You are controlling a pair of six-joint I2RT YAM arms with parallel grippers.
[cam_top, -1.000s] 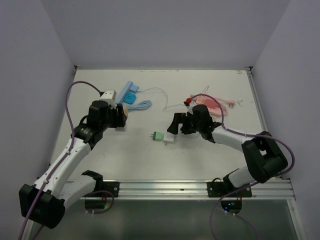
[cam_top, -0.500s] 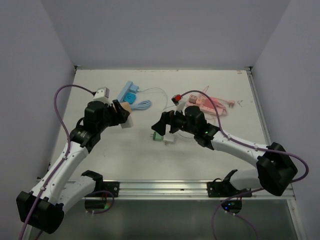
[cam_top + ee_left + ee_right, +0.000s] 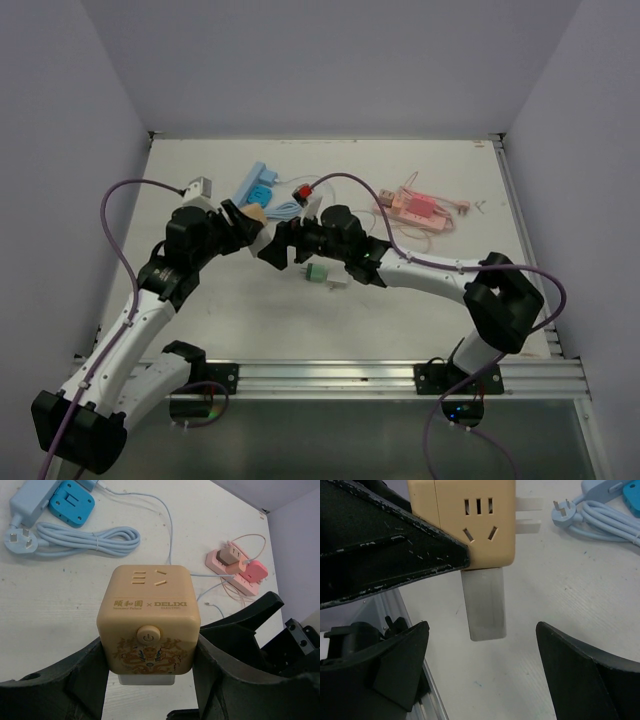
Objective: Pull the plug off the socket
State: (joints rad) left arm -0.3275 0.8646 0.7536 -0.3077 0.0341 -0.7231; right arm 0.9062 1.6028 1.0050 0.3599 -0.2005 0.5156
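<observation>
Left gripper (image 3: 150,645): jaws at mid width, clamped on both sides of a tan cube socket (image 3: 149,605) lifted off the table (image 3: 420,290), left of centre. Right gripper (image 3: 482,625): jaws spread wide, straddling without contact the grey plug (image 3: 484,600), which is seated in the cube's face. Table also carries a blue power strip (image 3: 35,500) and a pink power strip (image 3: 235,567).

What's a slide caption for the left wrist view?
Left gripper clamping beige Delixi cube socket; blue power strip and pink power strip behind.
</observation>
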